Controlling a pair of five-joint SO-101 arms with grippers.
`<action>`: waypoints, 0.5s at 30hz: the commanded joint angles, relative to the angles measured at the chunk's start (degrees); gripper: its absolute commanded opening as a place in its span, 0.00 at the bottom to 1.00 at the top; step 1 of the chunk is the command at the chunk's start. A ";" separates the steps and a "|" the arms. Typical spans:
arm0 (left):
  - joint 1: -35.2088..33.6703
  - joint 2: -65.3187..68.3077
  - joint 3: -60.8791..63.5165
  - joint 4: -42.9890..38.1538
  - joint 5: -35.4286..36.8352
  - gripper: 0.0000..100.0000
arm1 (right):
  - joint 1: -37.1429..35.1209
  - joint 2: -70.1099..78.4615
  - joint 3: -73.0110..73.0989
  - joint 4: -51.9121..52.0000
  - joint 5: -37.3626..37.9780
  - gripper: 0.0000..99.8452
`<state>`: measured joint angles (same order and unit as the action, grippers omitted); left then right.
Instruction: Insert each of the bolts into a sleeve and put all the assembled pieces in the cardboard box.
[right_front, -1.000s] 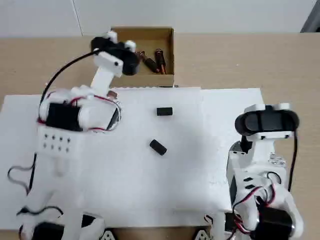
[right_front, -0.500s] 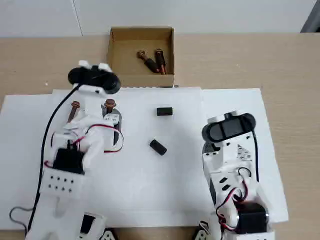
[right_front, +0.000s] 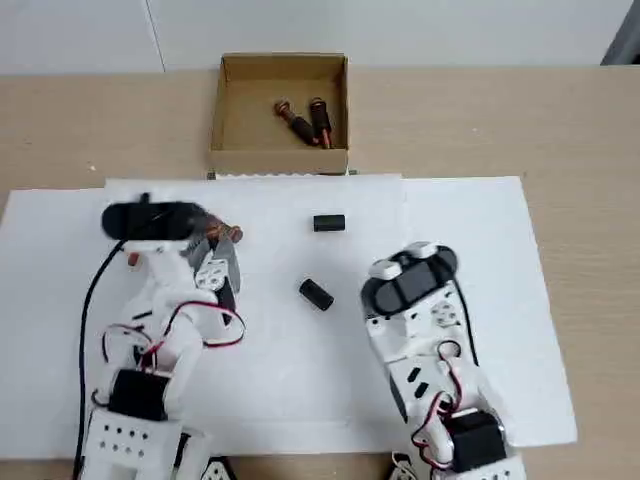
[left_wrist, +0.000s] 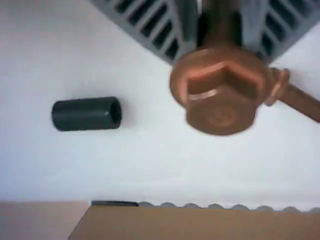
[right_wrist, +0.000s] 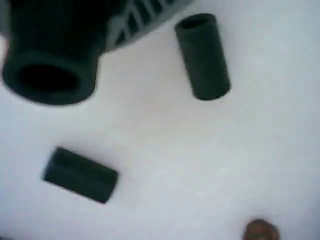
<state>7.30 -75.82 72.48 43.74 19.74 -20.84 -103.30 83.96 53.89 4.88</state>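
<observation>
Right now your left end effector (left_wrist: 217, 22) is pinching a bolt (left_wrist: 220, 92). The shank sits between the two ribbed fingers (left_wrist: 150, 25), and the hexagonal copper head points back at the wrist camera. A second bolt (left_wrist: 298, 101) lies on the white sheet (right_front: 480, 230) just beside that head. In the high view this arm sits over the left part of the sheet, on the near side of the cardboard box (right_front: 228, 110).

Your right end effector (right_wrist: 65, 25) is clamped on a black held sleeve (right_wrist: 50, 75), whose open end faces its wrist camera. From above, that arm is over the right half of the sheet, and its tip is hidden under its own camera housing (right_front: 410, 277).

You have two more sleeves loose on the sheet between the arms. The far sleeve (right_front: 329, 222) lies crosswise nearer the box. The near sleeve (right_front: 317, 294) lies tilted, close to the right arm. They are apart from each other.

The box stands on the bare table (right_front: 520, 110) at the far edge of the sheet. Inside it, two assembled pieces (right_front: 303, 121) lie side by side toward its right wall, with their copper heads pointing away from the arms.
</observation>
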 joint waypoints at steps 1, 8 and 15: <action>0.35 -6.86 2.51 -1.76 6.07 0.00 | -4.44 -0.57 1.05 -4.26 -0.44 0.00; 3.43 -20.48 7.96 -1.49 13.80 0.01 | -13.49 -0.57 5.27 -11.91 -0.35 0.00; 10.29 -28.22 9.36 -2.64 15.30 0.01 | -19.65 -0.57 7.82 -15.96 -0.09 0.00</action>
<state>15.91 -102.81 82.24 43.74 34.07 -38.51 -103.30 91.87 40.18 4.88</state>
